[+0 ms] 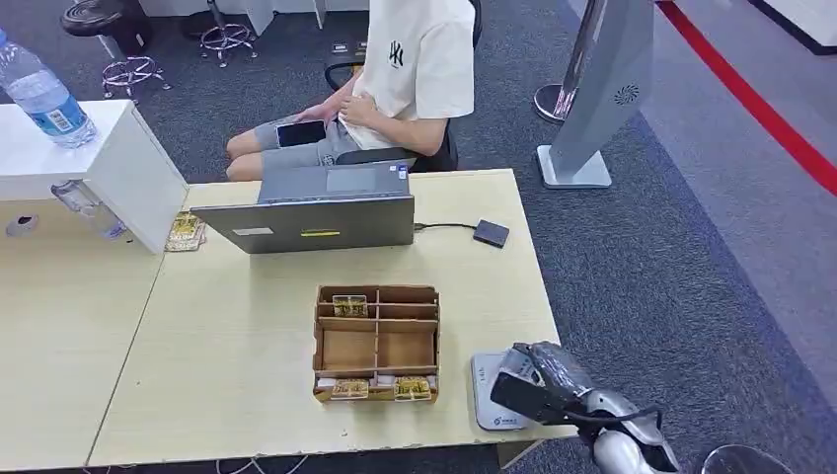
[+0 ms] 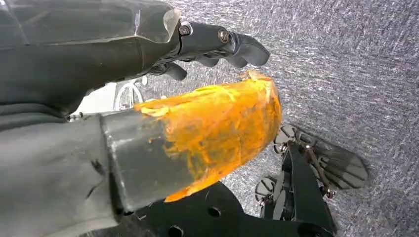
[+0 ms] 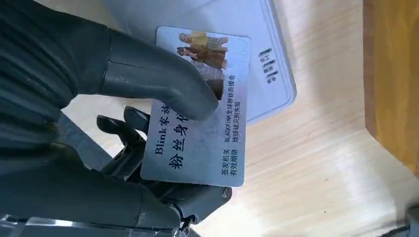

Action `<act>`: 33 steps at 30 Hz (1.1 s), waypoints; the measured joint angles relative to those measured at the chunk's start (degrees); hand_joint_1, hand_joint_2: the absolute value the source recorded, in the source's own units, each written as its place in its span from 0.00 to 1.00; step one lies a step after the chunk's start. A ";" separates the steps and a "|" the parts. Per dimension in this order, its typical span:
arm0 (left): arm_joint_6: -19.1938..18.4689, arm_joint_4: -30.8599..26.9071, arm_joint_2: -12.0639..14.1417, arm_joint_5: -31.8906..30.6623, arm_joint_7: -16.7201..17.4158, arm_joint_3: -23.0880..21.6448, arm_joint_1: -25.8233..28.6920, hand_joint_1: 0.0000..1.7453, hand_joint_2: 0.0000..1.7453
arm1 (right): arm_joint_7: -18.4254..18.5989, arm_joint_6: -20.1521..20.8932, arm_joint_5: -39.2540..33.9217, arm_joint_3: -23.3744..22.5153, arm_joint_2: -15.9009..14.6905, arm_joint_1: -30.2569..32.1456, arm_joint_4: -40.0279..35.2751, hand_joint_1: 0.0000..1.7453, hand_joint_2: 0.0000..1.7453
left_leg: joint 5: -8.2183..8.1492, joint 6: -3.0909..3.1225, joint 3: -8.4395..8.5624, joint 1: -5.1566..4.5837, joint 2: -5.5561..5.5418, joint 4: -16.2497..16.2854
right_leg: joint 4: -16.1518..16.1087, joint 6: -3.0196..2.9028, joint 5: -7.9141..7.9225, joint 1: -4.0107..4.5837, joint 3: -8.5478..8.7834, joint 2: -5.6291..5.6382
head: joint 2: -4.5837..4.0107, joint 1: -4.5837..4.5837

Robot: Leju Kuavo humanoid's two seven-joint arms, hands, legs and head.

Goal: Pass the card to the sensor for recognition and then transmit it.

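The card (image 3: 200, 111), printed with figures and Chinese text, is pinched in the right hand (image 3: 123, 123), thumb pressed on its face and darker fingers (image 3: 123, 133) beneath it. It hovers directly over the grey sensor (image 3: 237, 54), a flat pad lying just under the hand at the near right corner of the pale wooden table (image 1: 237, 365). Just beside the hand, toward the table's middle, stands a brown compartmented box (image 1: 376, 343) with small cards in its slots. Well beyond the hand, a grey laptop (image 1: 311, 212) sits cabled to a small black device (image 1: 491, 233), and a seated person (image 1: 395, 79) holds a phone. Grey carpet (image 1: 671, 257) surrounds the table. The left hand (image 2: 212, 47) hangs over carpet, fingers open, holding nothing.
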 joint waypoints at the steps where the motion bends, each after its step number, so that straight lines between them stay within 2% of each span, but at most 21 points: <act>1: 0.13 0.00 -0.02 -0.09 0.00 0.13 0.00 0.00 0.00 | 0.18 -1.34 1.47 0.04 0.31 0.12 -0.22 1.00 1.00 | 0.00 0.00 0.00 0.00 0.00 0.00 | 0.00 0.00 0.00 0.00 0.00 0.00 | 0.00 -0.02; 13: 0.57 0.00 -0.50 -1.20 0.46 0.57 0.00 0.00 0.00 | 2.03 -15.96 14.94 0.33 4.70 2.02 -2.27 1.00 1.00 | 0.00 0.00 -0.01 0.00 0.00 0.00 | 0.00 0.00 0.00 0.00 -0.01 0.00 | 0.00 -0.02; 18: 0.72 0.00 -0.55 -2.51 0.46 0.57 -0.01 0.00 0.00 | 1.35 -25.07 20.72 -0.63 6.89 2.82 -4.64 1.00 1.00 | 0.00 0.00 -0.02 0.00 0.02 0.00 | 0.01 0.00 0.00 0.00 -0.02 0.01 | 0.00 0.00; 22: 0.68 0.00 -0.50 -3.63 0.46 0.57 -0.02 0.00 0.00 | -0.07 -30.40 23.71 -1.20 8.79 2.67 -6.71 1.00 1.00 | 0.00 0.00 -0.03 0.01 0.01 0.00 | 0.01 0.00 0.00 0.00 -0.01 0.01 | 0.00 -0.02; 26: 0.11 0.00 -0.33 -5.29 0.33 0.57 -0.07 0.00 0.00 | -6.22 -34.05 28.03 -2.36 12.40 0.93 -9.76 1.00 1.00 | 0.01 -0.02 0.00 0.01 0.06 0.00 | 0.05 -0.04 0.03 0.00 -0.01 0.04 | 0.00 -0.02; 30: -0.81 0.00 -0.04 -7.23 0.09 0.57 -0.17 0.00 0.00 | -14.44 -34.27 31.57 -4.02 17.89 -2.66 -12.00 1.00 1.00 | 0.06 -0.09 0.03 0.03 0.07 0.00 | 0.08 -0.06 0.03 0.02 -0.03 0.06 | 0.00 0.00; 33: -1.58 0.00 0.26 -8.59 0.00 0.48 -0.34 0.00 0.00 | -17.71 -34.27 34.97 -4.74 21.62 -6.25 -12.50 1.00 1.00 | 0.11 -0.10 0.02 0.05 0.07 -0.01 | 0.12 -0.12 0.08 0.02 -0.04 0.07 | 0.00 -0.02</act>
